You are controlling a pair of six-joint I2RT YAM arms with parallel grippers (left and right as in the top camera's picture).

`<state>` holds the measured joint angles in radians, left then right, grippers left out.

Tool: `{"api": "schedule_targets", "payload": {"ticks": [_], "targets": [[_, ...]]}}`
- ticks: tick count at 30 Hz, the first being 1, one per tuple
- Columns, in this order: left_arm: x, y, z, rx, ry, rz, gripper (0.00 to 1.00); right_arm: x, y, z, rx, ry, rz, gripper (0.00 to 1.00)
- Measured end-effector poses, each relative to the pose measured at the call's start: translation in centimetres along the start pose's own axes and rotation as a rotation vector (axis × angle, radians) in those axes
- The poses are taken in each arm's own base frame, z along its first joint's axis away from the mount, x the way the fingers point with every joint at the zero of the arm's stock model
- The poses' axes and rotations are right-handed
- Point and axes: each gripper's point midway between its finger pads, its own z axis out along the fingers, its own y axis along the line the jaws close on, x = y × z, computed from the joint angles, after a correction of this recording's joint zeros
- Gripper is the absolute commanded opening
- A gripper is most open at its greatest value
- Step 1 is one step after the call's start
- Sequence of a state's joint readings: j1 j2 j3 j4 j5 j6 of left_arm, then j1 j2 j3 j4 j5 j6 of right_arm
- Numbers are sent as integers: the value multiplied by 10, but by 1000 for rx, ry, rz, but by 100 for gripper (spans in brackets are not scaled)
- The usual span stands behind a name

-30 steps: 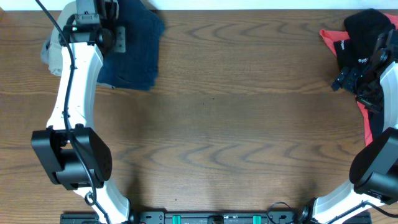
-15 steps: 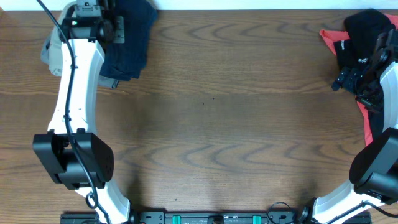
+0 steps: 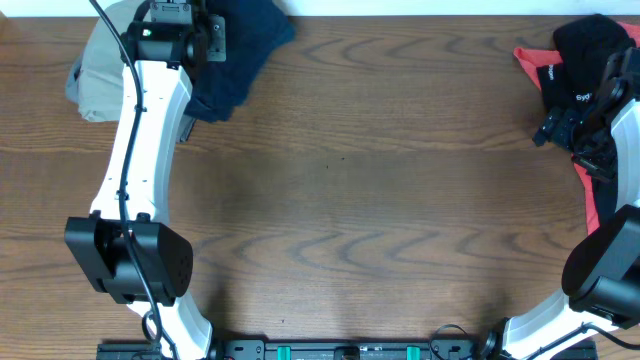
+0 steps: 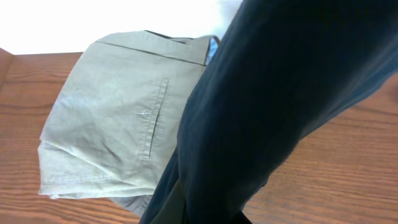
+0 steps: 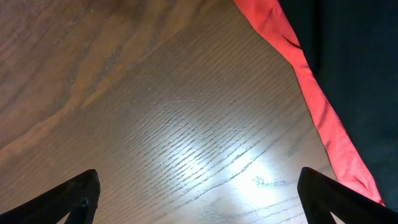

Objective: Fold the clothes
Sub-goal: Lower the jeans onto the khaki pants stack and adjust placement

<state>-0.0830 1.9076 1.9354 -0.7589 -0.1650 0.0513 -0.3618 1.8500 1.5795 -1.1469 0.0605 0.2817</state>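
one navy shorts (image 3: 245, 50) draped, bunched | tan shorts (image 4: 106, 124) folded, pocket up

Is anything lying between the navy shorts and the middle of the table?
Nothing visible. From the navy shorts in the left gripper to the middle of the table there is only bare wood; the tan shorts lie on the other side, at the corner.

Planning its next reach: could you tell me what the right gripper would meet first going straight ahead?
The right gripper would probably meet bare table first, the coral-red piece lying beside that line; depth unclear.
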Motion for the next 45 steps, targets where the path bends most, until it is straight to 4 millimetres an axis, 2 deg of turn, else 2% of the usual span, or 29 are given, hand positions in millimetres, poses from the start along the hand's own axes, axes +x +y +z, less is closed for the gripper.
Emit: {"api": "schedule_targets", "payload": {"ticks": [10,18,27,35,45], "targets": [[-19,21,2,-47,-79,-86,6,0,0,0,0,0,0,99],[-20,46,10,-86,-83,-131,6,0,0,0,0,0,0,99],[-23,63,47,-118,-109,-164,6,0,0,0,0,0,0,99],[-29,92,58,-158,-149,-207,6,0,0,0,0,0,0,99],[4,122,121,-205,-79,-240,6,0,0,0,0,0,0,99]]}}
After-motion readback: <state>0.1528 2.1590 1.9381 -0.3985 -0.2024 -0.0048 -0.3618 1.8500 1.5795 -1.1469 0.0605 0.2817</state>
